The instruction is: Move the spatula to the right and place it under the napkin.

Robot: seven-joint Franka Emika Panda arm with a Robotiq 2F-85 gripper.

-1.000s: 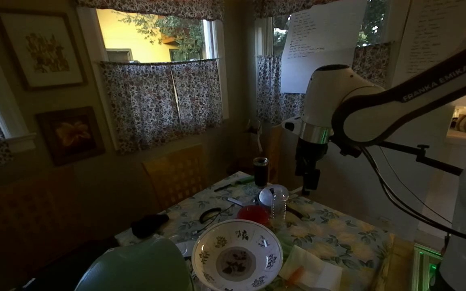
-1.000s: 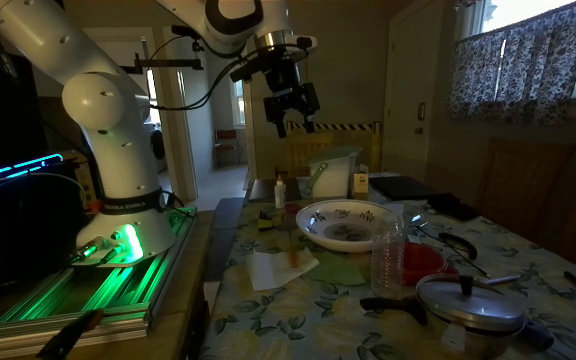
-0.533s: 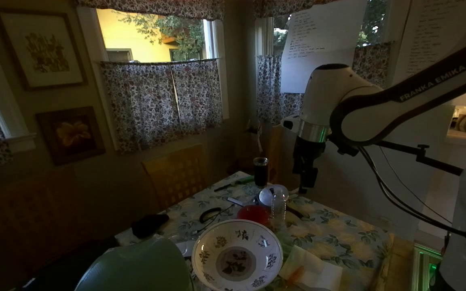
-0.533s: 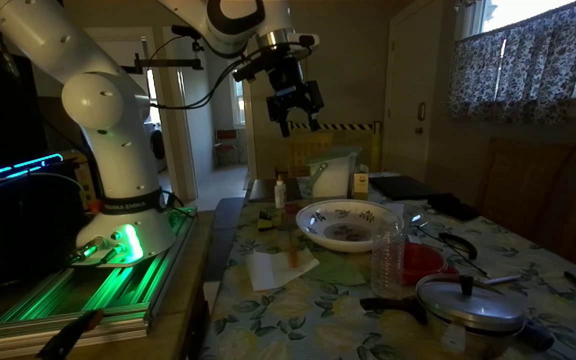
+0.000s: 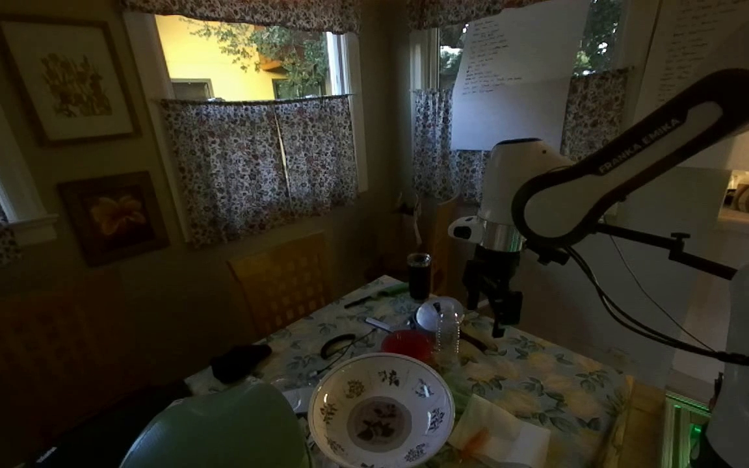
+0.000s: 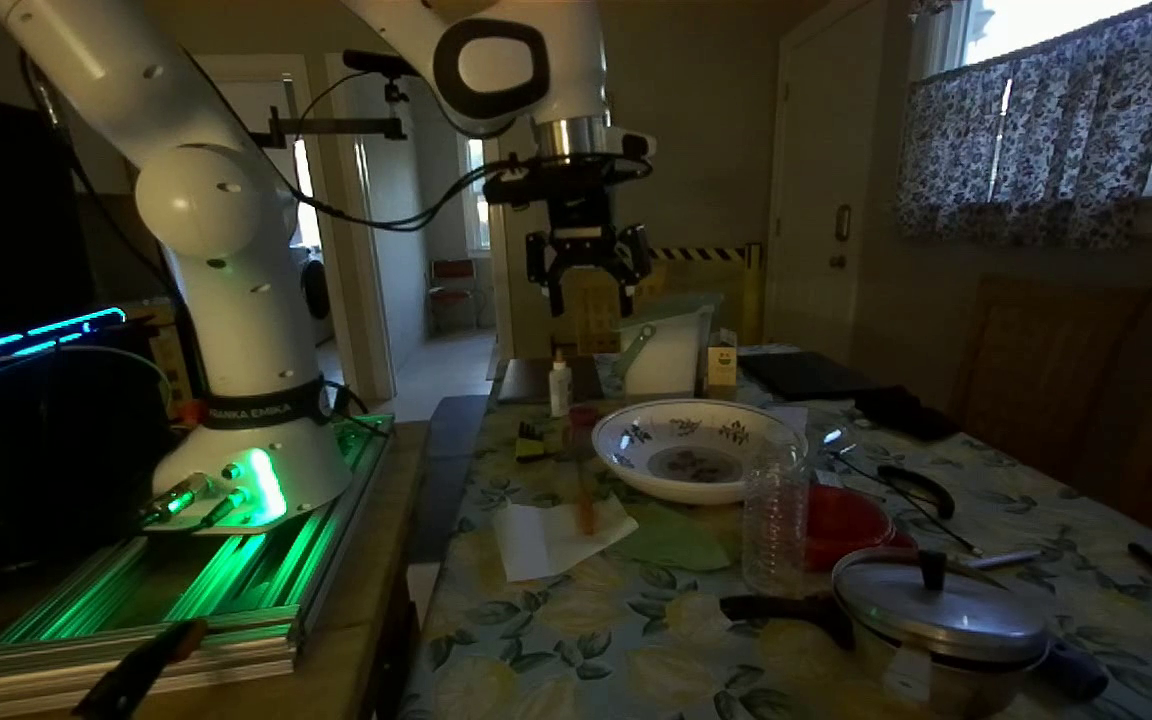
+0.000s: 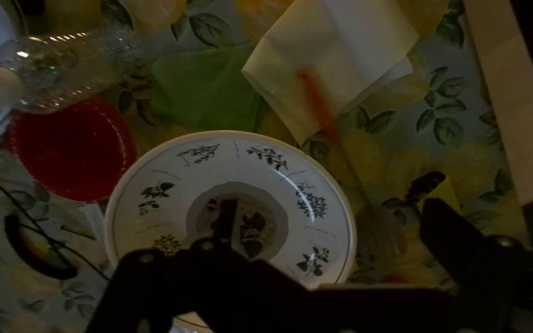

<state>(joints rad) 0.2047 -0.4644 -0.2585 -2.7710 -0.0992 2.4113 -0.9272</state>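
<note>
1. Overhead, we see the gripper (image 6: 591, 303) hanging above the floral tablecloth (image 6: 536, 650), its jaws spread well apart.
2. Below, in our wrist view, the spatula (image 7: 318, 105) lies with its orange handle on the white napkin (image 7: 368, 32); its dim blade, which we can barely make out, sits just beside the patterned bowl (image 7: 229, 159).
3. Next to the napkin we spot a green sheet (image 6: 676, 540), then a clear bottle (image 6: 774, 550) standing upright near a red dish (image 6: 846, 525).
4. Near that bottle stands a lidded pot (image 6: 936, 620), its dark handle sticking out to the side.
5. Farther along, past the bowl, we find a pale tub (image 6: 666, 355) just beside a small carton (image 6: 722, 365).
6. Around all this the room is dim, and we see a wooden chair (image 5: 283, 279) below a window (image 5: 218, 58) half covered by floral curtains (image 5: 257, 162).
7. Beside that window hang two framed pictures (image 5: 74, 83), one above the other, and a large handwritten sheet (image 5: 517, 78) hangs across part of a neighbouring window (image 5: 599, 42).
</note>
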